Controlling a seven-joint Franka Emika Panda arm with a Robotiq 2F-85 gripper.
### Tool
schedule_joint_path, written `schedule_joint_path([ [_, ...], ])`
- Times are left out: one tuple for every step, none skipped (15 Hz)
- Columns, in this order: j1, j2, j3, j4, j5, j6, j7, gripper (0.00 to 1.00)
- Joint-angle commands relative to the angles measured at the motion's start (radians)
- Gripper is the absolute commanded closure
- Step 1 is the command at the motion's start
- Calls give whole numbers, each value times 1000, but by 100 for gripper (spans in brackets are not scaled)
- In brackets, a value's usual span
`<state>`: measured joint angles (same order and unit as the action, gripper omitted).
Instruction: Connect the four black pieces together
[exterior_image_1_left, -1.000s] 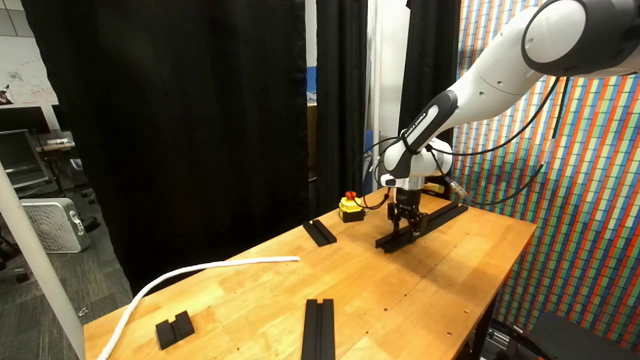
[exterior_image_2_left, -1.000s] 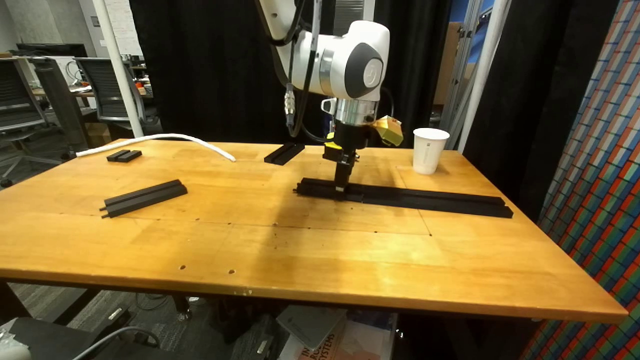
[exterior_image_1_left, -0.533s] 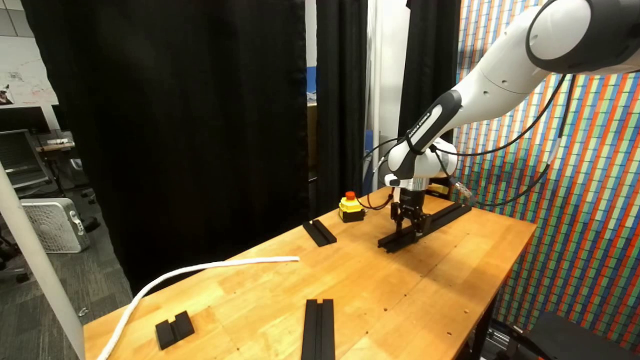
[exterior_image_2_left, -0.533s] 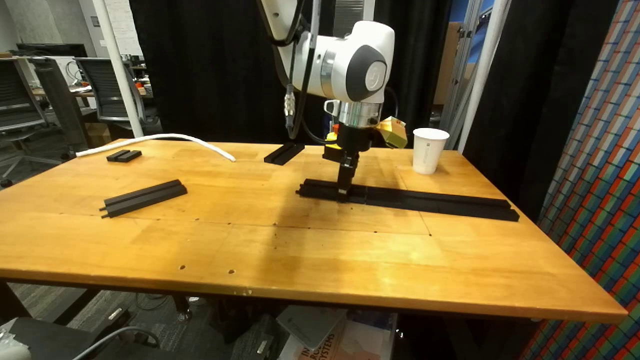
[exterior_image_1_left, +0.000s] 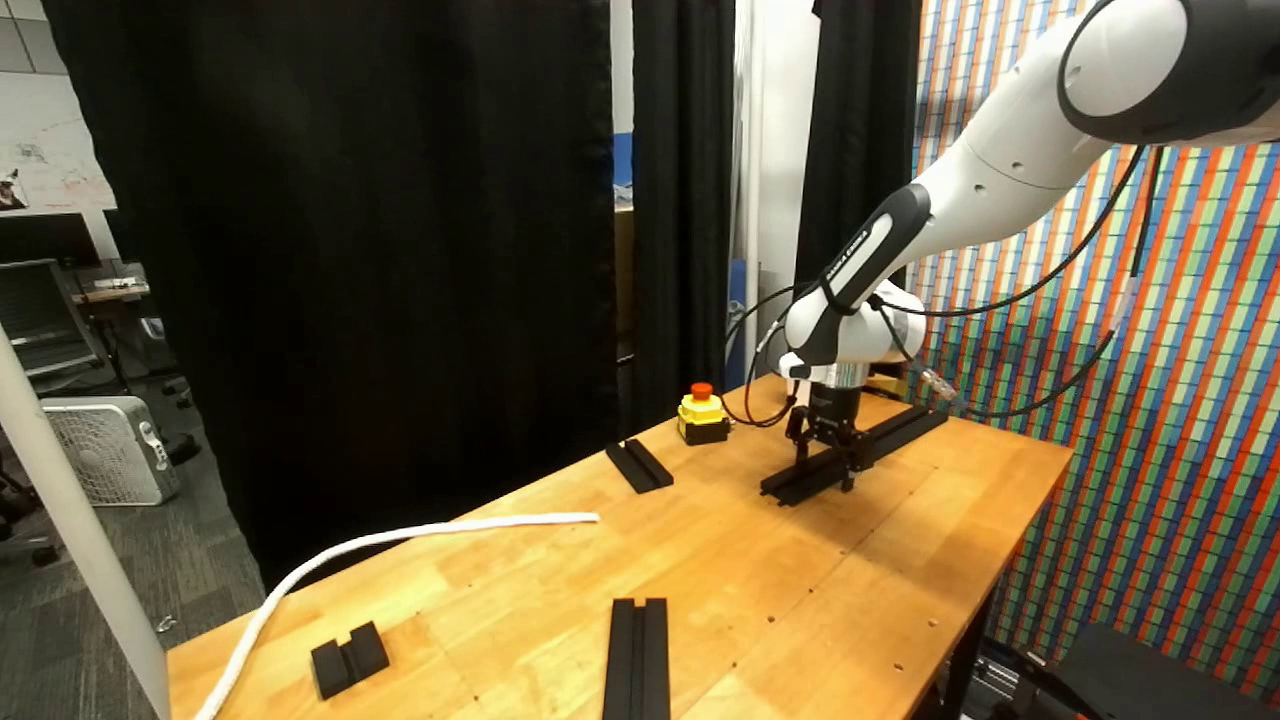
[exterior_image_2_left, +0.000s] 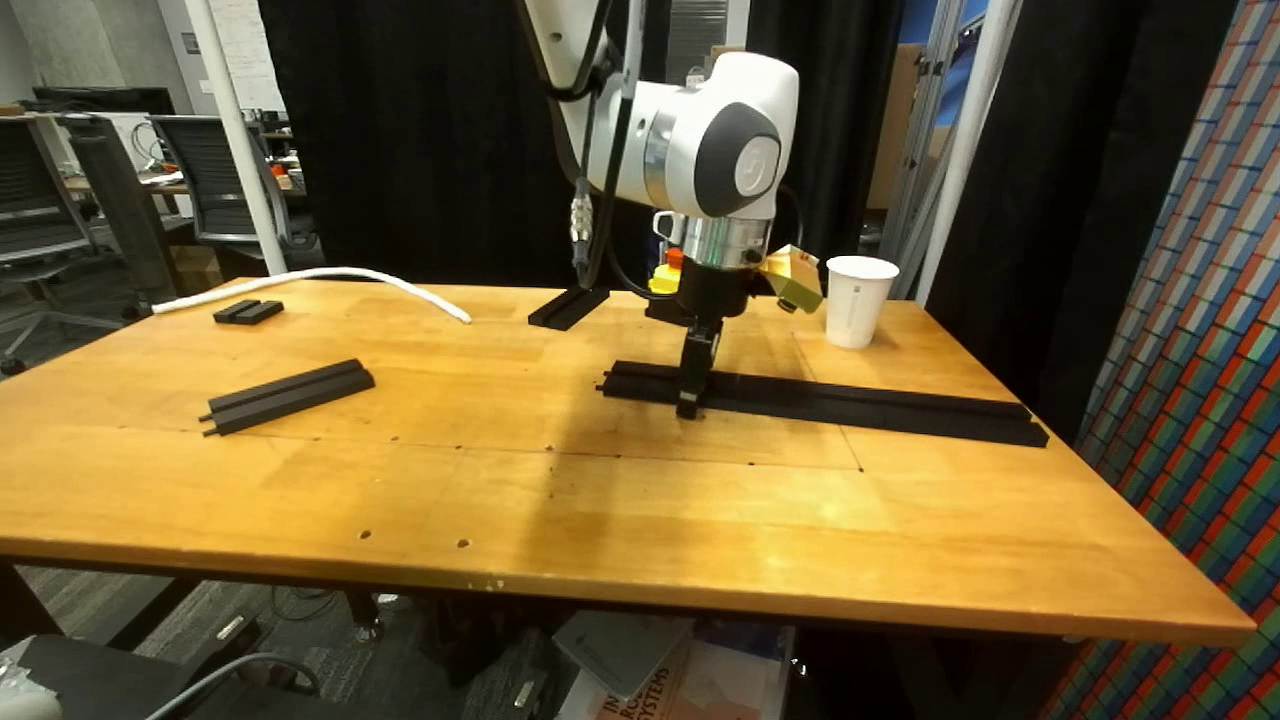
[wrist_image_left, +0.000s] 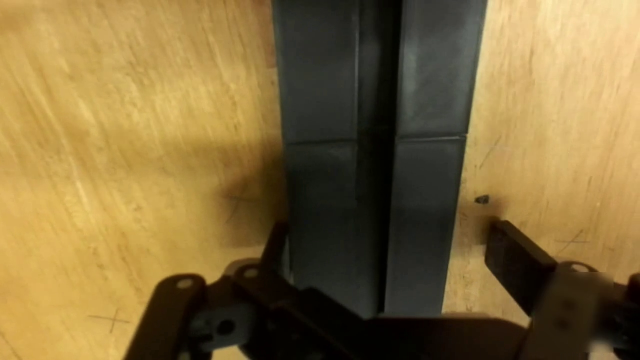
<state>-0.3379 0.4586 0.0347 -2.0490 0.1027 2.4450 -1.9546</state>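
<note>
The end effector (wrist_image_left: 389, 230) stood astride the joined black strip (exterior_image_2_left: 823, 403), its two fingers apart across the width and clamped on nothing. In the wrist view the strip's long axis ran up and down, about square to the line between the fingertips. The finger on the right of that view stood clear of the strip's side; the other was so close that contact could not be told. One seam showed there, nearly flush; how many bars made up the strip could not be counted.

The coming move seemed to turn on the loose black bar (exterior_image_2_left: 292, 398), which lay well apart from the end effector, out past the strip's pinned end. Its long axis slanted to the strip's, plain end toward the strip and two pins facing away, so it would probably need a slight turn before being slid onto the strip's pins.

The wooden table (exterior_image_2_left: 760, 540) also carried a stubby flat black piece (exterior_image_2_left: 570, 308), a chunky black block (exterior_image_2_left: 248, 312) near a white cord (exterior_image_2_left: 350, 271), a paper cup (exterior_image_2_left: 858, 303) and an emergency-stop button (exterior_image_1_left: 703, 414). Black curtains (exterior_image_1_left: 350, 300) and a color-striped panel (exterior_image_1_left: 1150, 410) closed in the workspace.
</note>
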Motion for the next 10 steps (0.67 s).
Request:
schedule_joint_path([
  [-7,-20,-6,-32,29,22,-29,0],
  [-5,-27,-7,-33,28,13,-24,0],
  [-4,-37,-5,-39,30,13,-22,0],
  [2,-54,-6,-49,27,7,-15,0],
  [9,-70,-8,-61,23,4,-2,0],
  [12,-88,-7,-76,24,3,2,0],
  [18,-109,-6,-97,24,10,7,0],
  [25,-128,-4,-117,24,16,11,0],
  [34,-149,-4,-137,24,19,15,0],
  [49,-168,-3,-161,20,30,26,0],
])
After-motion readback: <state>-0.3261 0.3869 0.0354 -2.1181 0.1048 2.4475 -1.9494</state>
